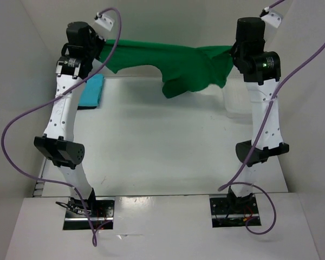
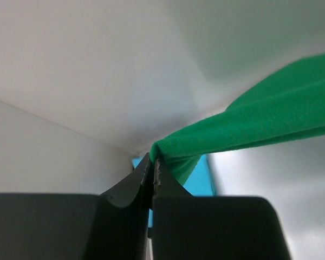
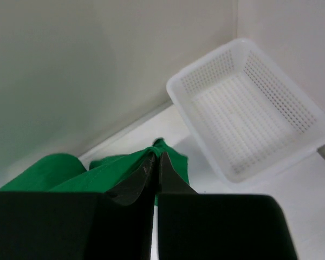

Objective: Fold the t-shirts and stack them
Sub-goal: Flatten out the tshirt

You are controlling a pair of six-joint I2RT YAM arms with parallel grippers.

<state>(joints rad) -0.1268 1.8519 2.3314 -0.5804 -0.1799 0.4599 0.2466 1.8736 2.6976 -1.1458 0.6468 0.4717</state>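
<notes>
The bright green t-shirt [image 1: 168, 62] hangs stretched in the air between both grippers above the far part of the table, its middle sagging. My left gripper [image 1: 100, 50] is shut on its left edge; the cloth [image 2: 249, 122] runs up and right from the pinched fingertips [image 2: 153, 161]. My right gripper [image 1: 231, 53] is shut on its right edge, green cloth [image 3: 105, 165] bunched at the fingertips [image 3: 156, 156]. The turquoise t-shirt [image 1: 91, 91] lies folded at the far left of the table and shows behind the left fingers [image 2: 203, 181]. The black t-shirt is out of view.
A white plastic mesh basket [image 3: 249, 108] stands empty at the far right by the wall, mostly hidden behind the right arm in the top view [image 1: 235, 105]. White walls close in the table on three sides. Purple cables loop beside both arms.
</notes>
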